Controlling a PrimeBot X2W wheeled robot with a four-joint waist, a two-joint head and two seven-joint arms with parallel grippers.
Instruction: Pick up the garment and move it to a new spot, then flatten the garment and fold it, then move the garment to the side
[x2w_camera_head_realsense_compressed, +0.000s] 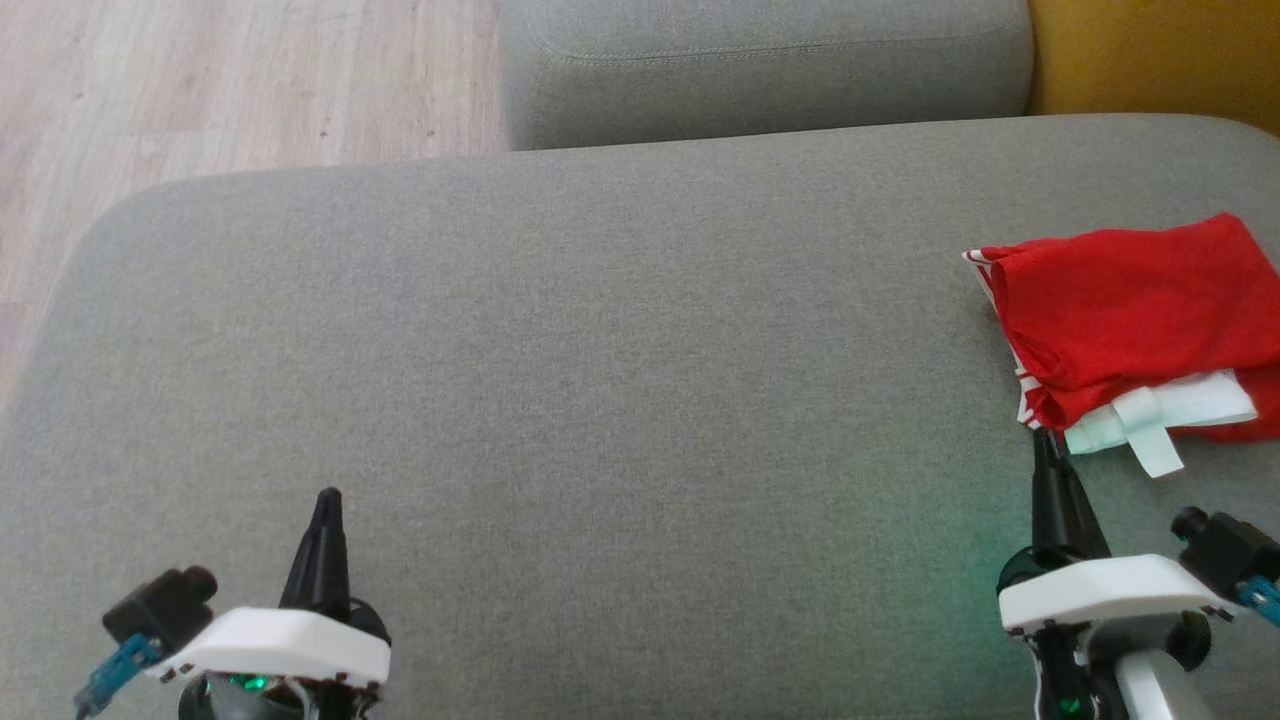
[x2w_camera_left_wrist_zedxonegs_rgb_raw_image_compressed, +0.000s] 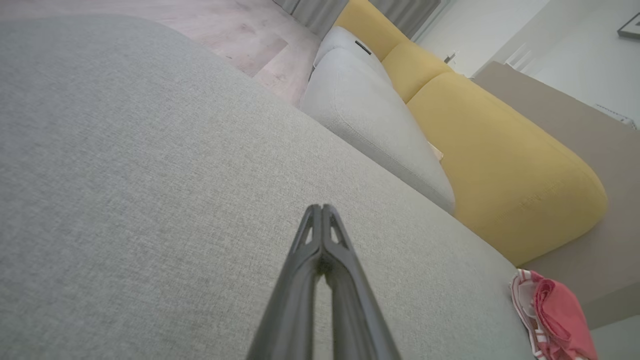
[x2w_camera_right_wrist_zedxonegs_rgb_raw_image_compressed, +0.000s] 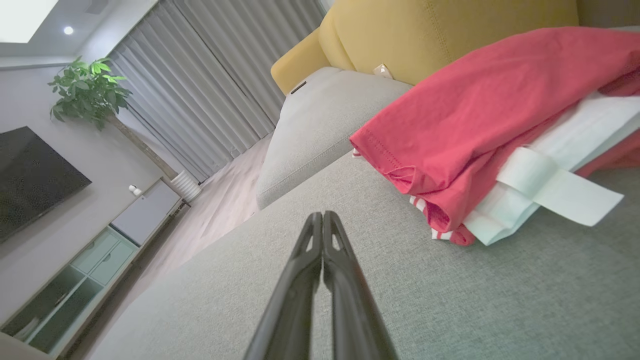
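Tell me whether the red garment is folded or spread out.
Folded: the red garment lies stacked on the grey cushion, red layers doubled over a white layer at its near edge.

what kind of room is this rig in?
Probably a home living room: a grey sofa with a yellow backrest, a TV on the wall, and long curtains.

My left gripper (x2w_camera_head_realsense_compressed: 328, 497) sits low at my left, its two dark fingers (x2w_camera_left_wrist_zedxonegs_rgb_raw_image_compressed: 299, 285) pressed together into a single point that aims forward. My right gripper (x2w_camera_head_realsense_compressed: 1041, 436) stands the same way at my right, closed tight, tip against tip. Each rises from a white wrist shell (x2w_camera_head_realsense_compressed: 285, 640) (a small black camera (x2w_camera_head_realsense_compressed: 165, 603) perches on the outer side of each). My arms are well apart, and my right tip reaches further up the head view than my left.
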